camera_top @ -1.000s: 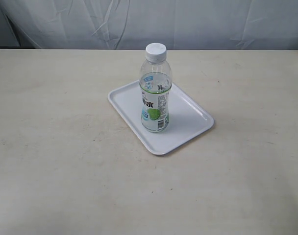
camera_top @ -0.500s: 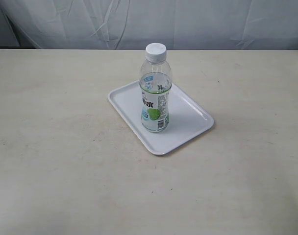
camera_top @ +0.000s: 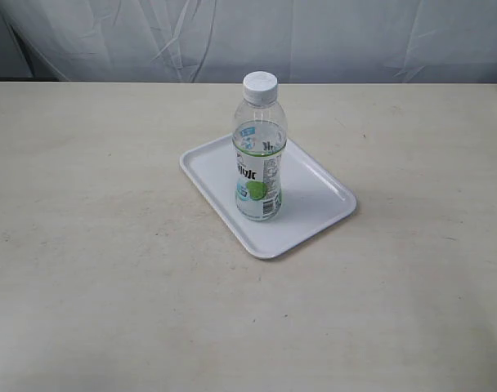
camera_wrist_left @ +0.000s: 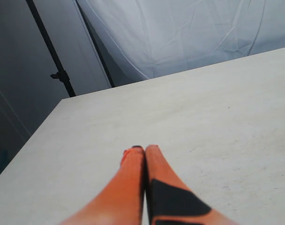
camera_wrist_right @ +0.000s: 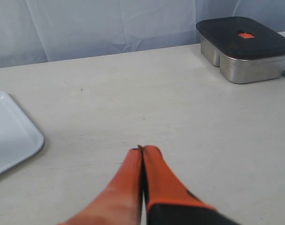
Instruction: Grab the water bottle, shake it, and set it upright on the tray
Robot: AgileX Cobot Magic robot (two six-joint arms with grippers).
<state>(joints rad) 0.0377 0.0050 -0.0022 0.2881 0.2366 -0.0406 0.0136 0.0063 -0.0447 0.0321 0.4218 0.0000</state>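
**Bottle standing, tools clear**

The bottle [camera_top: 259, 151] stands upright near the middle of the tray [camera_top: 322, 192], slightly toward 7 o'clock in the exterior view. Your left tool [camera_wrist_left: 144, 149] and right tool [camera_wrist_right: 142, 149] are both pinched closed, holding nothing, above the table [camera_top: 93, 245]. The job looks done. The bottle is tall and narrow, so a sweep past it or a nudge to the tray's rim could topple it.
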